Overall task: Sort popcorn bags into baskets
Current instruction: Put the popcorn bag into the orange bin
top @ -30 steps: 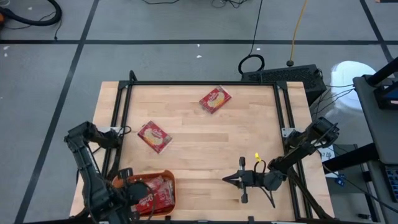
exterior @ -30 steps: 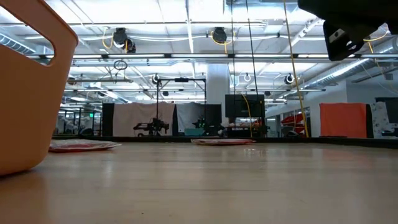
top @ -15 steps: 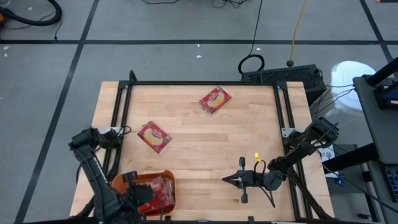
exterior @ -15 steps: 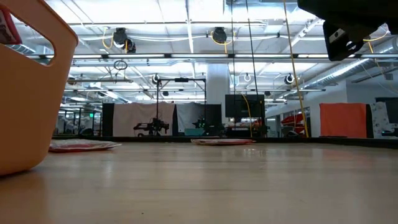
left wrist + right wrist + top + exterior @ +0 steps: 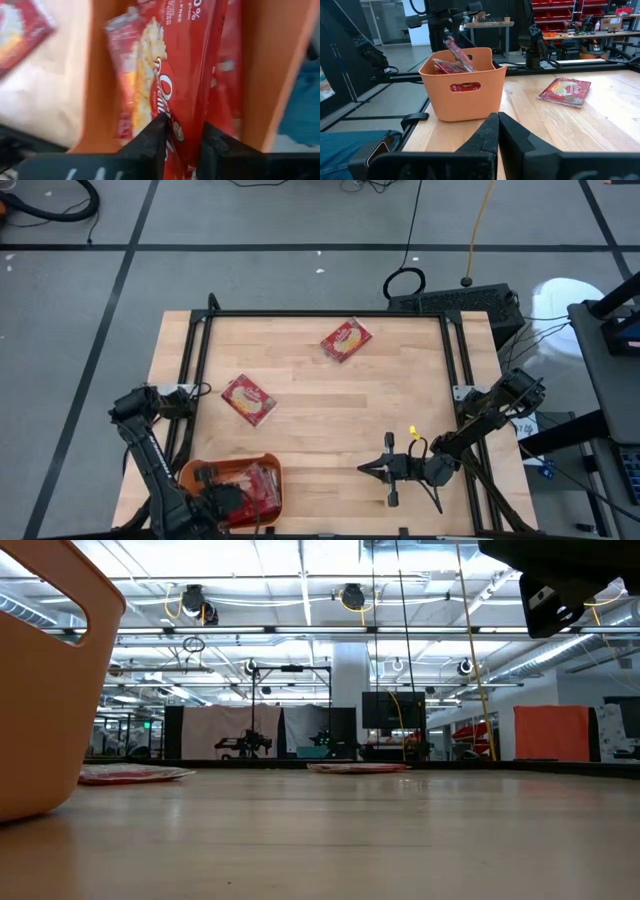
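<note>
- The left arm (image 5: 150, 460) is black, made of thick jointed parts.
- The right arm (image 5: 480, 420) is black too, with a small yellow tag (image 5: 413, 432).

Likely an industrial lab – ceiling pipes (image 5: 300, 630), red-binned shelving (image 5: 555, 15), workbenches (image 5: 487, 24)

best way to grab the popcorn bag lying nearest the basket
Probably from straight above: that popcorn bag lies flat on the table, so nothing stands up to pinch. Close the gripper across its shorter width, turned to match the bag's diagonal lie. Open wood surrounds it.
</note>
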### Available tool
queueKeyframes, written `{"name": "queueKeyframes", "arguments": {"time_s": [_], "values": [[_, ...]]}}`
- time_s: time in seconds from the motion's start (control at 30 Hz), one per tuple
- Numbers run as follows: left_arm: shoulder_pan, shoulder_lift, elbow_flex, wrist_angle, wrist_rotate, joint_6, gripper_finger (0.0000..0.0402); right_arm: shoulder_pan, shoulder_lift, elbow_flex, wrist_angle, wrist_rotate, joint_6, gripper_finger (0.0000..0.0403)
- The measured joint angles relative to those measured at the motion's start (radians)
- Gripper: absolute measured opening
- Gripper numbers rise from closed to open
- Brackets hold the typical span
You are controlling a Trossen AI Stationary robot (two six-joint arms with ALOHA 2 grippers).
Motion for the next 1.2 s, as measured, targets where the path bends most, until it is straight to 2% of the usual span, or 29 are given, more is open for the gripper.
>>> {"name": "queueKeyframes", "arguments": {"time_s": [0.3, 0.53, 0.8, 0.97, 1.2], "values": [[-0.007, 0.000, 0.000, 0.184, 0.030, 0.076, 0.0118, 0.000, 0.000, 0.000, 0.000, 0.000, 0.000, 0.0001], [-0.021, 0.000, 0.000, 0.199, 0.048, 0.075, 0.0135, 0.000, 0.000, 0.000, 0.000, -0.003, -0.003, 0.0001], [-0.042, 0.000, 0.000, 0.214, 0.054, 0.055, 0.0193, 0.000, 0.000, 0.000, -0.001, -0.003, -0.008, 0.0001], [-0.042, 0.000, 0.000, 0.232, 0.062, 0.126, 0.0208, 0.000, 0.000, 0.000, -0.001, -0.003, -0.008, 0.0001], [-0.042, 0.000, 0.000, 0.217, -0.081, 0.263, 0.0205, 0.000, 0.000, 0.000, -0.001, -0.003, -0.008, 0.0001]]}}
